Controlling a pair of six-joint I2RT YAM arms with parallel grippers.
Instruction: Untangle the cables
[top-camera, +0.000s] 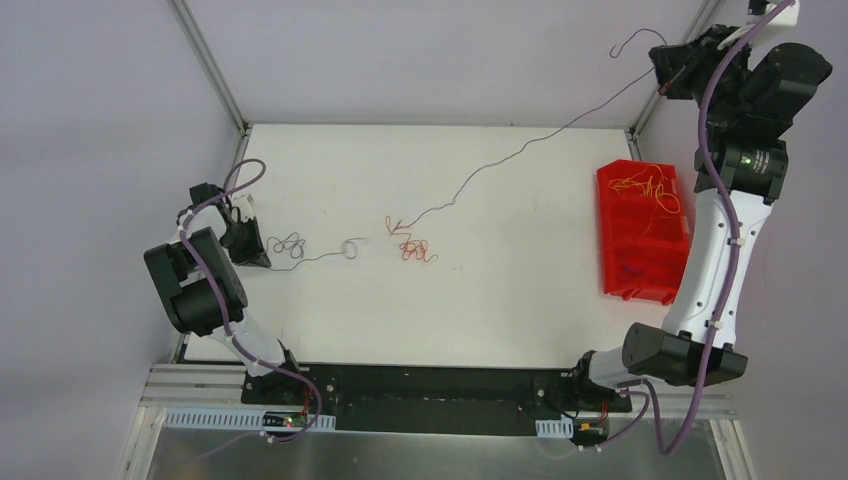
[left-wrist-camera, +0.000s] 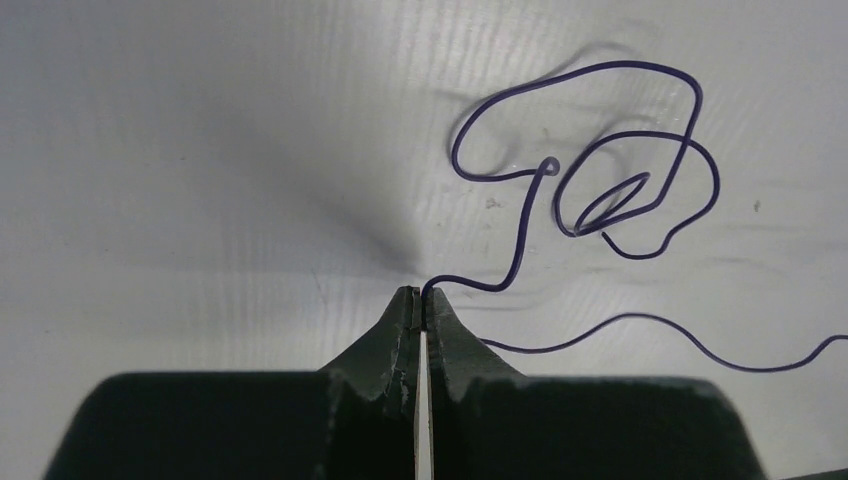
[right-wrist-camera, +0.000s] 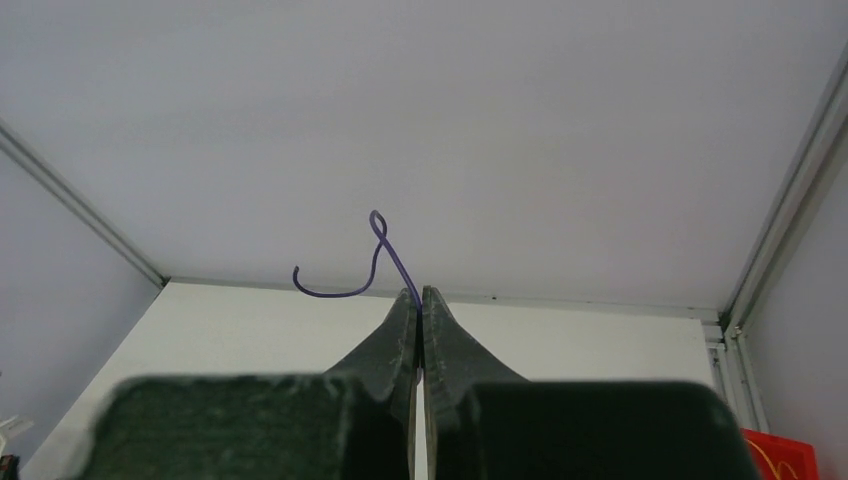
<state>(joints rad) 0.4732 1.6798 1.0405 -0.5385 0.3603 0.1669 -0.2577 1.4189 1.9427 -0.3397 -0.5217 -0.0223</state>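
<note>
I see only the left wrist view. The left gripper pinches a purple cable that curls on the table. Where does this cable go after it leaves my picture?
Observer: In the top view the purple cable runs from the left gripper to a small loop, short of the red tangle.
Operator: And the right gripper?
Observer: The right gripper is shut on the end of a long cable, high over the far right corner.
Operator: Where does that one go?
Observer: It slopes down to the table beside the red tangle. Whether they are knotted, I cannot tell.

The left arm (top-camera: 205, 290) and right arm (top-camera: 712, 250) have white links, black joints and mauve hoses (top-camera: 703, 130).
</note>
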